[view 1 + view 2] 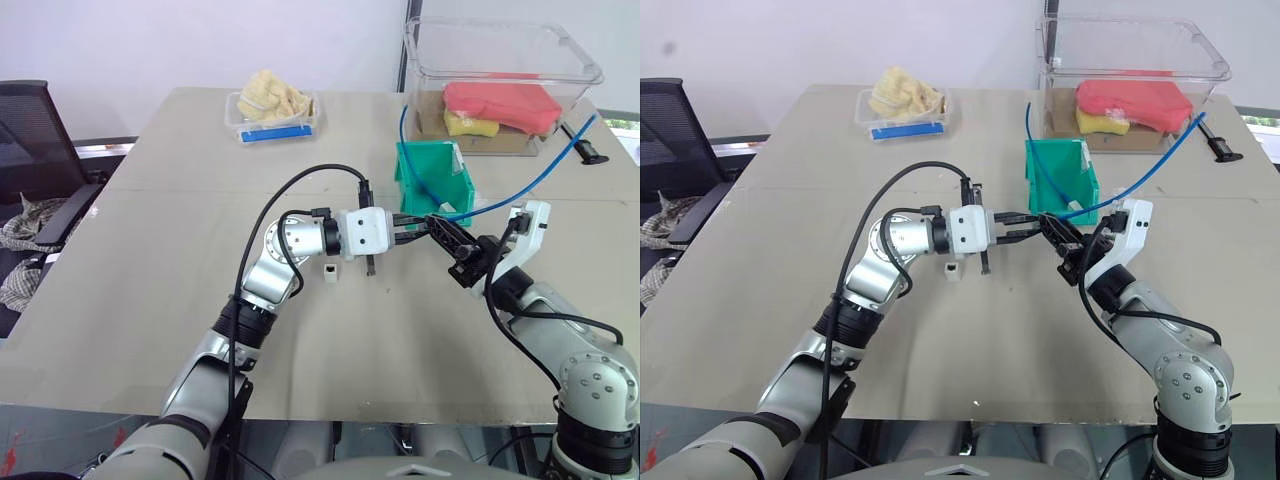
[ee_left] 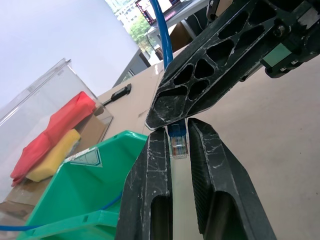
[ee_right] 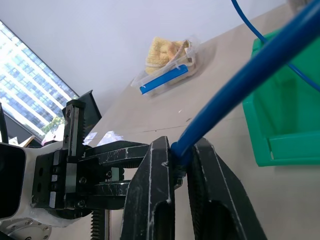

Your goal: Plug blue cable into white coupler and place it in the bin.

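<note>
blue cable [image 3: 235, 85]: light, limp, held above table at plug end | left gripper [image 2: 179, 145] clamps plug, right gripper [image 3: 181, 161] pinches cord behind | white coupler [image 1: 329, 270] on table, probably tippy | grip near plug

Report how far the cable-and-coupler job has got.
Done: the blue cable is picked up. In hand: both the left gripper and right gripper are shut on its plug end, above the table. Left: the white coupler sits alone on the table, unplugged, and the held end has not been placed in the green bin, though a cable end with a white coupler on it already lies there.
</note>
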You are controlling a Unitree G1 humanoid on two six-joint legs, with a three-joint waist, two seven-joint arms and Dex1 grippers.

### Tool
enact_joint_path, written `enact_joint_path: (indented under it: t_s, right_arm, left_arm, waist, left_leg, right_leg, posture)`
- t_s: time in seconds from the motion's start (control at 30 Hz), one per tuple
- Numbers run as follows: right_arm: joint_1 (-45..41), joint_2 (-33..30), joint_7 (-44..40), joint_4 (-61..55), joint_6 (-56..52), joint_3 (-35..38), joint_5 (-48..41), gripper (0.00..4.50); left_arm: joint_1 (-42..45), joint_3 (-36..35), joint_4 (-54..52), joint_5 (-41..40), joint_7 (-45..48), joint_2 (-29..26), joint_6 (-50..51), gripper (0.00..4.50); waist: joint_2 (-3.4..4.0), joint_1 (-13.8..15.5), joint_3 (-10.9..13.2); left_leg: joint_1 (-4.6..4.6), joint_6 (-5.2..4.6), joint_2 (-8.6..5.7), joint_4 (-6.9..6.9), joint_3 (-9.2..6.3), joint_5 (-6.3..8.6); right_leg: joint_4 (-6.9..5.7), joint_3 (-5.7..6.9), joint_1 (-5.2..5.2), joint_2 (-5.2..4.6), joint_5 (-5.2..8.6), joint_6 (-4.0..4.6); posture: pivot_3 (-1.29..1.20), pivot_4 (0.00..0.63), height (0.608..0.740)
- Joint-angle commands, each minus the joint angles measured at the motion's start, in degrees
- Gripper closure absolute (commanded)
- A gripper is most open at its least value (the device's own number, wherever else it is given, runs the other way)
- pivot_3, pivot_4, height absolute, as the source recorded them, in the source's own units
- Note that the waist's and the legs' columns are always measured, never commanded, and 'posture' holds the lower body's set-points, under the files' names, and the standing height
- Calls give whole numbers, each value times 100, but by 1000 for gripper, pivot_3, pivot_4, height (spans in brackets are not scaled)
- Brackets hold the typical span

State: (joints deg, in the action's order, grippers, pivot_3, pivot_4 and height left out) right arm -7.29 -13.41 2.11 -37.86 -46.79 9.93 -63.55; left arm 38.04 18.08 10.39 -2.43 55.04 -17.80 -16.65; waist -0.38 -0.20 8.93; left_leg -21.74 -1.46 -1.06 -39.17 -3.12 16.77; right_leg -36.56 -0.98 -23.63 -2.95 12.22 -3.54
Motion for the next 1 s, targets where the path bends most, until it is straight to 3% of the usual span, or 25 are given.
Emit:
enact_joint_path:
  t_s: [0.03, 0.07, 0.13, 0.23, 0.33, 0.53, 0.67, 1.0]
  right_arm:
    - [4, -64, -10, -210, 127, -17, -201, 4423]
    - [8, -64, -6, -207, 137, -15, -218, 4423]
    - [11, -63, -2, -196, 157, -18, -258, 4500]
    - [13, -65, 16, -182, 180, -49, -309, 4500]
    - [59, -105, -27, -144, 184, -116, -296, 4500]
    - [62, -199, -259, 37, 237, -221, -199, 4500]
    - [-40, -154, -437, 243, 292, -425, -46, 4500]
    - [-23, -191, -569, 247, 364, -537, 82, 4500]
  left_arm:
    - [-12, -99, -149, -121, -1, -26, -8, 4500]
    - [-32, -105, -169, -222, 92, -43, 90, 4500]
    - [-74, -173, -237, -452, 211, -64, 347, 3454]
    - [-123, -322, -306, -670, 211, -124, 650, 2250]
    - [-337, -835, -576, -1510, 327, -426, 2043, 659]
    - [-1032, -1617, -902, -2532, 1038, -1615, 3655, 659]
    - [-1673, -1551, -895, -2338, 1660, -2195, 3423, 659]
    - [-1648, -1117, 65, -1330, 1728, -1985, 1976, 659]
  waist:
    - [0, -24, 0]
    - [0, -38, 0]
    - [0, -54, 0]
    - [0, -69, 0]
    - [1, -96, 0]
    - [5, -195, 4]
    - [5, -192, 6]
    - [5, -49, 7]
  left_leg:
    - [0, 0, 0, 0, 0, 0]
    - [0, 0, 0, 0, 0, 0]
    - [0, 0, 0, 0, -1, 0]
    - [1, 0, 1, 0, -2, 0]
    - [3, 0, 3, 0, -3, 0]
    - [2, 0, 24, 5, -3, 0]
    - [2, 0, 24, 6, -1, 0]
    - [1, 1, 24, 10, 0, 0]
  right_leg:
    - [0, 0, 0, 0, 0, 0]
    - [0, 0, 0, 0, 0, 0]
    - [-1, 0, 0, 0, 0, 0]
    - [-3, -1, -1, 0, 0, 0]
    - [-5, -1, -1, 2, 0, 0]
    - [-14, -3, -12, 10, 2, 1]
    - [-12, -4, -12, 7, 2, 1]
    - [-8, -1, -13, 3, 2, 2]
  posture:
    - [0, 150, 739]
    - [0, 150, 739]
    - [0, 150, 739]
    - [0, 150, 739]
    - [0, 150, 739]
    - [0, 150, 739]
    - [0, 150, 739]
    - [0, 150, 739]
